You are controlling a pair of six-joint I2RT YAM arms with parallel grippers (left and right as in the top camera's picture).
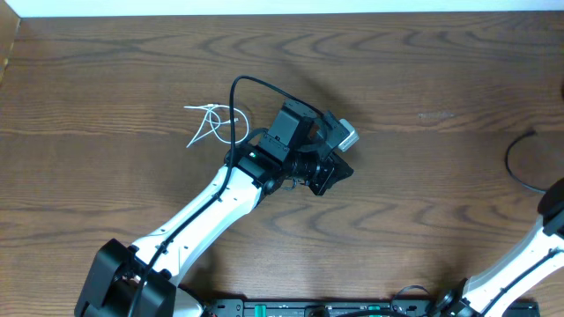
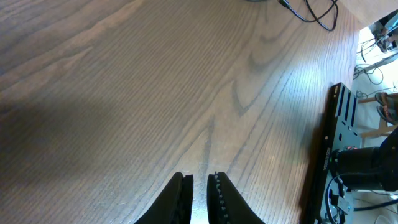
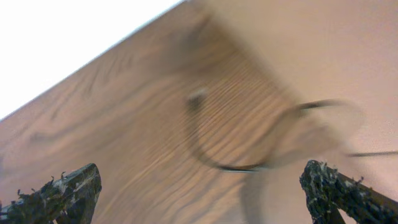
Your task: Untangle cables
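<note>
The left gripper point(image 2: 199, 178), near the middle of the overhead frame, has its fingers drawn almost together on nothing, hovering over bare table point(image 1: 423, 62). The white cable point(image 1: 210, 124) lies in a small tangle just upper left of it. The black cable point(image 3: 245, 160) curves at the overhead view's right edge and shows blurred in the right wrist view, between the widely spread fingers of the right gripper point(image 3: 199, 173).
</note>
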